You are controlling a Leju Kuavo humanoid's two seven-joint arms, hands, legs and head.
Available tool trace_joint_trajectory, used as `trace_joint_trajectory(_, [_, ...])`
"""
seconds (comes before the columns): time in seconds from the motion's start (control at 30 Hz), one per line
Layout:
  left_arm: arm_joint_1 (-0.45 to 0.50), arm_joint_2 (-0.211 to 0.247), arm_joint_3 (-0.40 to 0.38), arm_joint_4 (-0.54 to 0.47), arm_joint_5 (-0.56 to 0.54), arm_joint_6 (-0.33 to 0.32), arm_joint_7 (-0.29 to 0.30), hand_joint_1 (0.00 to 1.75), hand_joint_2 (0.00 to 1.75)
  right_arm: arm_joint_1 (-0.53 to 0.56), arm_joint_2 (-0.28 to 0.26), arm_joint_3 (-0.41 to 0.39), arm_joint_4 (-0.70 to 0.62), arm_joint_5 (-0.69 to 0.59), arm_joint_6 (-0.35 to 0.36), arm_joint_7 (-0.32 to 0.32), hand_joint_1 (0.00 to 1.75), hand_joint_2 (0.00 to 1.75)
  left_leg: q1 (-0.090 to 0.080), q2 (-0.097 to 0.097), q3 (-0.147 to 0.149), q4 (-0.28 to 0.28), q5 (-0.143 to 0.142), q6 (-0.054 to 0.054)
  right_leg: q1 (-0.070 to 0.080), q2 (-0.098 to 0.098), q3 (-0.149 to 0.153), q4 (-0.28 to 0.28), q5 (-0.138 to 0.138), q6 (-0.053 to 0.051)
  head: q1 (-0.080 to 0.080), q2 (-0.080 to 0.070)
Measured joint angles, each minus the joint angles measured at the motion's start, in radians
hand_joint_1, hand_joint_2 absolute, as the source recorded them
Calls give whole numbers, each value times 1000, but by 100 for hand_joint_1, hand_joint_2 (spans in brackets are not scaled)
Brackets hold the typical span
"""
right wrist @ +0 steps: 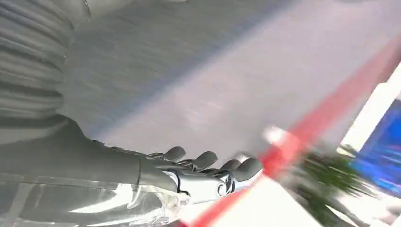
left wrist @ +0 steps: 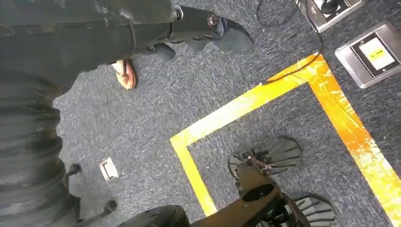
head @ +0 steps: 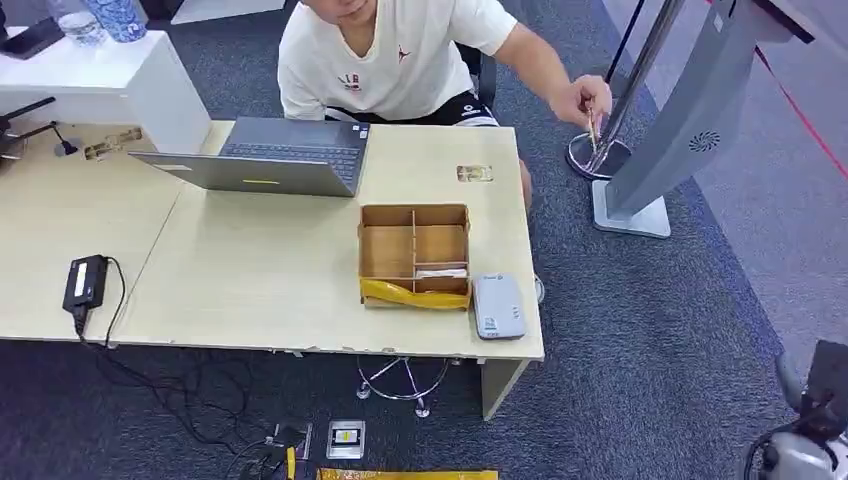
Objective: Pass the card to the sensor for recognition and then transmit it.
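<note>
A grey card sensor (head: 497, 305) lies at the table's near right corner, beside an open cardboard box (head: 414, 255) with dividers. A pale card (head: 441, 272) lies in one of the box's near compartments. A second small card (head: 474, 173) rests on the table beyond the box. The seated person's hand (head: 583, 100) holds a thin card-like thing out past the table's right side. My right hand (right wrist: 203, 172) is at about table height over the floor, fingers stretched out and holding nothing; its arm (head: 800, 445) shows at the lower right. My left hand (left wrist: 203, 28) also hangs over the carpet, holding nothing.
An open laptop (head: 275, 155) stands at the table's far side in front of the person. A black power brick (head: 85, 282) with its cable sits on the left table. A grey kiosk stand (head: 670, 130) rises right of the table. Yellow tape (left wrist: 265, 94) marks the carpet.
</note>
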Motion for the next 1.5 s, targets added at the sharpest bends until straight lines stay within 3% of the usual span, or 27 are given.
trace_joint_trajectory(0.2, [-1, 0, 1, 0, 11, 18, -21, 0, 175, -103, -6, -50, -305, 274, 9, 137, 0, 175, 0, -2, -1, 0, 1, 0, 0, -2, 1, 1, 0, 0, 0, 0])
trace_joint_trajectory(0.23, [0, -1, 1, 0, 21, 42, -24, 0, 175, -119, -3, -48, -361, 304, 35, 172, 0, 175, 0, -3, -1, 0, 1, 0, 0, -3, 1, 1, 0, 0, 0, 0])
trace_joint_trajectory(0.3, [5, -16, 2, 0, 27, 86, -24, 0, 175, -155, 7, -14, -450, 404, 111, 305, 0, 175, 0, -3, -4, -1, 1, 0, 1, -3, 1, 2, 0, 0, 0, 0])
trace_joint_trajectory(0.37, [4, -19, 2, 0, 14, 60, -24, 0, 175, -189, 42, 57, -551, 469, 209, 406, 0, 175, 0, -1, -1, -1, 2, 0, 1, -1, 0, 3, 0, 0, 0, 0])
trace_joint_trajectory(0.43, [-8, -20, 2, 0, 5, 17, -24, 0, 175, -215, 89, 125, -611, 505, 292, 439, 0, 175, 1, -2, -1, -1, 3, -1, 2, -2, 0, 3, 0, 0, 0, 0])
trace_joint_trajectory(0.6, [-27, -22, 2, 0, -2, 5, -14, 0, 175, -229, 208, 313, -680, 587, 425, 446, 0, 175, 2, -7, -1, -1, 5, -2, 3, -6, 0, 4, 0, 0, 0, 0])
trace_joint_trajectory(0.8, [-39, -21, 2, -2, -10, 15, -3, 0, 175, -244, 322, 464, -645, 664, 444, 425, 0, 175, 2, -7, -2, -1, 5, -3, 3, -6, -2, 4, 0, -1, 1, 0])
trace_joint_trajectory(1.27, [-40, -17, 1, -2, -30, 11, 10, 0, 175, -336, 398, 560, -490, 734, 402, 393, 0, 175, 2, -7, -2, 0, 5, -3, 2, -4, -2, 4, 0, -1, 0, 0])
trace_joint_trajectory(1.3, [-40, -17, 1, -2, -32, 11, 13, 0, 175, -338, 401, 562, -485, 734, 400, 393, 10, 175, 2, -7, -2, 0, 5, -3, 2, -4, -2, 4, 0, -1, 0, 0])
trace_joint_trajectory(1.33, [-40, -17, 1, -2, -34, 11, 15, 0, 175, -340, 403, 565, -479, 734, 398, 393, 59, 175, 2, -7, -2, 0, 5, -3, 2, -4, -2, 4, 0, -1, 0, 0])
trace_joint_trajectory(1.37, [-40, -17, 1, -2, -34, 10, 15, 0, 175, -341, 406, 567, -474, 734, 398, 393, 164, 175, 2, -7, -2, 0, 5, -3, 2, -4, -2, 4, 0, -1, 0, 0])
trace_joint_trajectory(1.4, [-40, -17, 0, -2, -35, 11, 15, 0, 175, -341, 408, 567, -471, 734, 396, 393, 175, 175, 2, -7, -2, 0, 5, -3, 2, -4, -2, 4, 0, -1, 0, 0])
trace_joint_trajectory(1.5, [-40, -17, 0, -2, -35, 11, 15, 0, 175, -341, 412, 575, -465, 733, 396, 393, 175, 175, 2, -7, -2, 0, 5, -3, 2, -4, -3, 4, 0, -1, 0, 0])
